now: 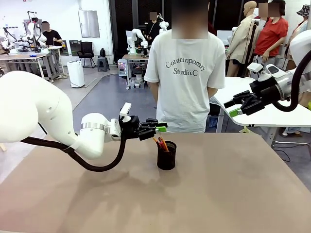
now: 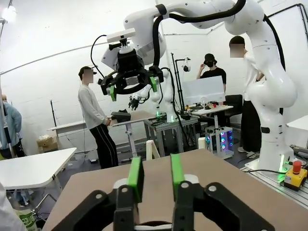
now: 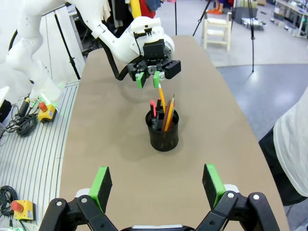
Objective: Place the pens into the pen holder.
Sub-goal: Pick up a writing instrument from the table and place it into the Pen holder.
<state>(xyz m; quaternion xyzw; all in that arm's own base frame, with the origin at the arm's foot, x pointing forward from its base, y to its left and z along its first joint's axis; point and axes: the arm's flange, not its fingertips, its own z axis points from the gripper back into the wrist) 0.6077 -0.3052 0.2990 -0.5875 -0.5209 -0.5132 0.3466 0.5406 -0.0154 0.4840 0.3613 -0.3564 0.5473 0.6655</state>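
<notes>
Left claw (image 3: 150,78) slightly parted above pens (image 3: 163,111)

brown table (image 1: 233,194), person (image 1: 187,73) standing behind

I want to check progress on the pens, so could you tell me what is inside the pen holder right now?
The pen holder has the pens standing in it: a yellow-orange pencil-like one, a reddish-brown one and a black one with a red end. Their lower ends are hidden by the mesh wall, so whether anything else lies inside cannot be seen.
</notes>
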